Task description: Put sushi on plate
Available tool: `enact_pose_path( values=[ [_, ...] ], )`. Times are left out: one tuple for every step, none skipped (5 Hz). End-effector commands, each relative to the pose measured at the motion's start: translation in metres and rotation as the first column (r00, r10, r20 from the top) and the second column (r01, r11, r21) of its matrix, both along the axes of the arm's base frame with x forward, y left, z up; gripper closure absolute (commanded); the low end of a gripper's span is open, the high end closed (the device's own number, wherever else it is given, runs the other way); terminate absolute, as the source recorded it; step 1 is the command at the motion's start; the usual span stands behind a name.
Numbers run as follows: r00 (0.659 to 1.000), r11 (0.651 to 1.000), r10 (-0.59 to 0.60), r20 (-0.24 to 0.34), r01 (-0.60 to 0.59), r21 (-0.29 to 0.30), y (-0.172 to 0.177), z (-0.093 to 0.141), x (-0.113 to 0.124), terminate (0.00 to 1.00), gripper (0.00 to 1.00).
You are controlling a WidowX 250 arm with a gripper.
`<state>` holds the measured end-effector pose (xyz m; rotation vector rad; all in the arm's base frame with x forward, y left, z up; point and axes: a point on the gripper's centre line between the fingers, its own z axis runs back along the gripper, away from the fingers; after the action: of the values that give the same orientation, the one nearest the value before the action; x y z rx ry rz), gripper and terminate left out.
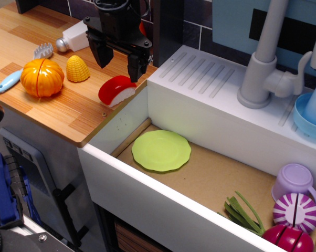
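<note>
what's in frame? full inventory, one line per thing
sushi: 1, red top on white base, counter edge by the sink
plate: 1, light green, sink floor, left part
pumpkin: 1, orange, counter left
corn: 1, yellow, counter, right of pumpkin
brush: 1, light blue handle, counter far left
bottle: 1, white, lying at counter back
faucet: 1, grey, ledge behind sink
blue dish: 1, ledge, far right
cup: 1, lilac, sink right
striped toy: 1, magenta and white, sink right corner
magenta toy: 1, below striped toy
greens: 1 bunch, sink floor
gripper: 1, black, open, above sushi
</note>
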<state>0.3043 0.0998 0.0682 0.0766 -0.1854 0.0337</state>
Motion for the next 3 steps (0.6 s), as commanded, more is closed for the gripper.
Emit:
enact_pose_path(
  values=[
    [1.0,1.0,0.0,0.0,0.0,0.0,0.0,0.0,0.0,0.0,0.0],
    [0.997,0.997,-0.074,0.01,0.073,0.012,0.011,0.0,0.005,0.0,0.0],
    [0.995,0.995,-0.1,0.021,0.1,0.004,0.021,-0.002,0.012,0.0,0.0]
  ],
)
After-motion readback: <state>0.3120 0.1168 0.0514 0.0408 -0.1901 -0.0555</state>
